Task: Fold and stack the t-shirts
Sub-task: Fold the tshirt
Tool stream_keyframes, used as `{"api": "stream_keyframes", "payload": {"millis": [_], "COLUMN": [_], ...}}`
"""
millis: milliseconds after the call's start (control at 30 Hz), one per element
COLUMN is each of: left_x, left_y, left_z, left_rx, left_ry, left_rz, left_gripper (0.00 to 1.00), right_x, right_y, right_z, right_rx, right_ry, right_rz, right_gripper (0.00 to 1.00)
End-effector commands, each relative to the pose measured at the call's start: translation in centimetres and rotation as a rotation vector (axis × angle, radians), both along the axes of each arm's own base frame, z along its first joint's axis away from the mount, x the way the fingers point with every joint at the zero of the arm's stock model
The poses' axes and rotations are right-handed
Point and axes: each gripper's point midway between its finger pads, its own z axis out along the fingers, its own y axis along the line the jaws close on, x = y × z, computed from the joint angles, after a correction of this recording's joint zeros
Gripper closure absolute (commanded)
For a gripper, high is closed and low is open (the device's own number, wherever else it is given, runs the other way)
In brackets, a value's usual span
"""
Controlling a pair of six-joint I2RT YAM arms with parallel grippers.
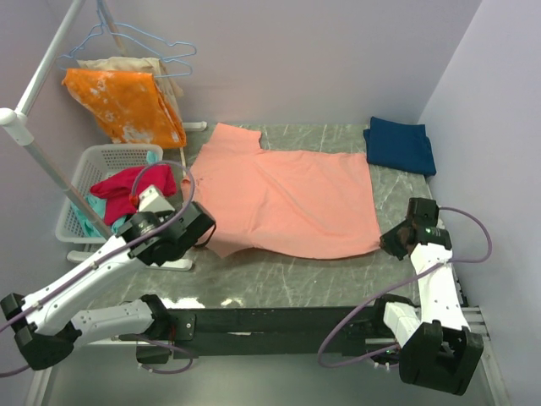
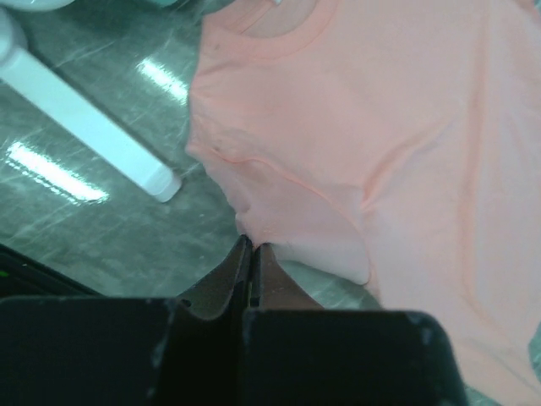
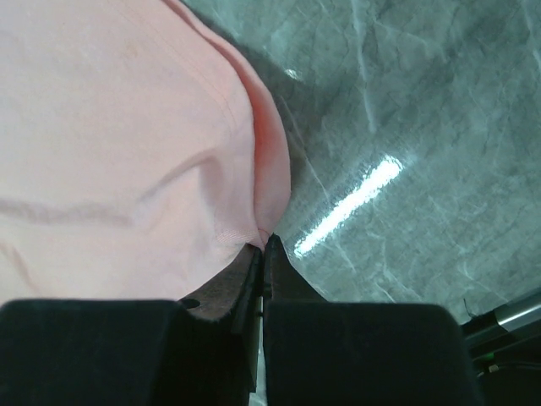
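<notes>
Pinching the salmon-pink t-shirt point(image 1: 287, 199) spread on the table point(image 1: 279, 281), left gripper point(image 2: 253, 258) clamps a sleeve, right gripper point(image 3: 264, 254) seemingly the hem corner. Beyond, a white basket point(image 1: 91, 165) holds a magenta-red garment point(image 1: 127, 188); the folded navy t-shirt point(image 1: 399, 145) lies far right.

Pale lilac walls point(image 1: 321, 59) close in a grey-green marbled table point(image 1: 279, 279), whose glossy top throws back bright streaks of overhead light. At the left stands a white rack pole point(image 1: 42, 161) hung with wire hangers point(image 1: 161, 51) and an orange white-blotched cloth point(image 1: 127, 106). Below it, a white lattice basket point(image 1: 72, 211) holds a magenta-red garment point(image 1: 127, 190).
</notes>
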Motion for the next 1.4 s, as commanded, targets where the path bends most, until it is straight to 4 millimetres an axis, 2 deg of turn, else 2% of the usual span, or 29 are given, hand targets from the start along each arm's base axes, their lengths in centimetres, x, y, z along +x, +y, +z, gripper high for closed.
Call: {"api": "stream_keyframes", "payload": {"millis": [0, 67, 267, 367, 467, 667, 767, 800, 833, 900, 1000, 1067, 1367], "left_x": [-2.9, -3.1, -2.3, -1.9, -1.9, -2.4, -2.3, -2.3, -2.2, -2.3, -2.1, -2.0, -1.3], "left_y": [1.7, 2.1, 2.6, 2.6, 2.4, 2.3, 2.1, 2.1, 2.0, 1.9, 2.0, 2.0, 1.8], "left_z": [-2.8, -3.1, -1.7, -1.0, -1.1, -3.1, -3.6, -3.8, -3.9, -4.1, -3.8, -3.5, -3.3], "left_rx": [-0.01, -0.011, -0.013, -0.006, -0.001, 0.027, 0.058, 0.066, 0.069, 0.074, 0.071, 0.068, 0.099], "left_ry": [0.084, 0.08, 0.024, -0.001, 0.01, 0.073, 0.097, 0.103, 0.108, 0.119, 0.107, 0.096, 0.092], "left_rz": [-0.005, 0.002, 0.021, 0.024, 0.022, 0.017, 0.014, 0.014, 0.013, 0.015, 0.017, 0.016, 0.021], "left_gripper": [0.99, 0.99, 0.99, 0.99, 0.99, 0.99, 0.99, 0.99, 0.99, 0.99, 0.99, 0.99, 0.99], "right_x": [-1.7, -2.5, -4.9, -6.0, -6.4, -5.6, -4.6, -4.0, -4.4, -3.7, -3.4, -3.2, -3.4], "right_y": [0.8, 1.4, 3.5, 4.0, 3.7, 2.5, 1.4, 0.1, -0.4, -1.0, -1.8, -1.5, -0.1], "right_z": [-0.5, -1.1, -3.2, -4.4, -4.7, -2.9, -0.3, 1.4, 1.9, 3.9, 5.1, 4.9, 0.9], "right_rx": [0.019, 0.048, 0.131, 0.149, 0.132, 0.084, 0.028, -0.035, -0.061, -0.092, -0.123, -0.103, -0.032], "right_ry": [0.032, 0.05, 0.095, 0.126, 0.136, 0.095, 0.023, -0.011, 0.004, -0.033, -0.049, -0.042, 0.02], "right_rz": [0.029, 0.044, 0.075, 0.07, 0.05, -0.022, -0.06, -0.087, -0.104, -0.114, -0.145, -0.135, -0.089], "right_gripper": [1.0, 1.0, 1.0, 1.0, 1.0, 1.0, 1.0, 1.0, 1.0, 1.0, 1.0, 1.0, 1.0]}}
